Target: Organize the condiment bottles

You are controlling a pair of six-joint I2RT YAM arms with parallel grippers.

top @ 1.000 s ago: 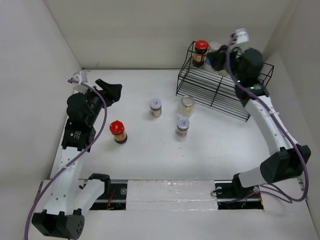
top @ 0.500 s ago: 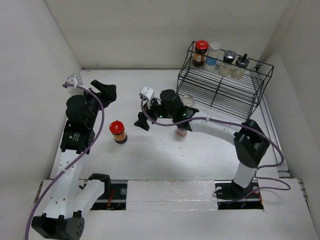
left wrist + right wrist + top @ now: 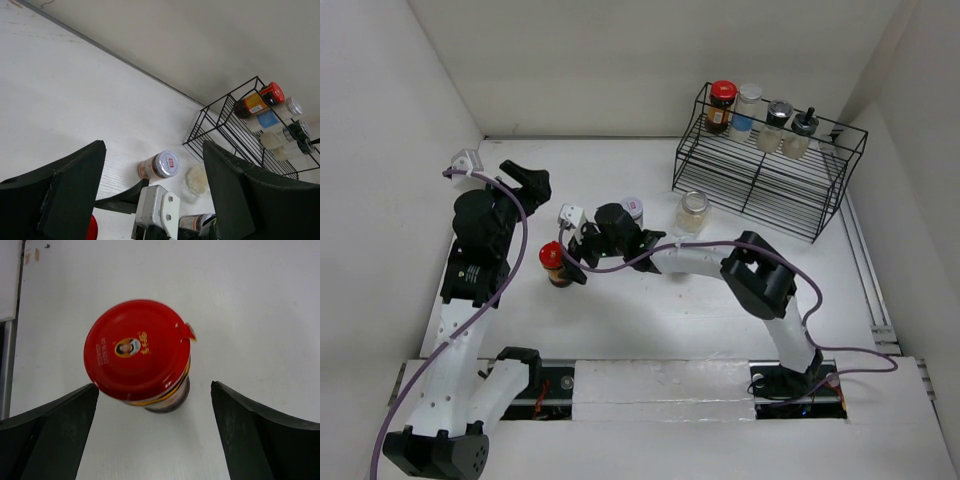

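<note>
Upper right of your overhead view: rack (image 3: 760, 190) on the worktop (image 3: 620, 330), a row of four along its rear tier, leftmost rack jar (image 3: 722, 105) to rightmost rack jar (image 3: 801, 132). Just lower left of the rack: first loose jar (image 3: 692, 212). Left of that: second loose jar (image 3: 632, 207), partly behind your right arm (image 3: 690, 258). Left of centre: third loose jar (image 3: 554, 262), between the fingers of your right hand (image 3: 565, 263), touching neither. Upper left: your left hand (image 3: 525, 180).
</note>
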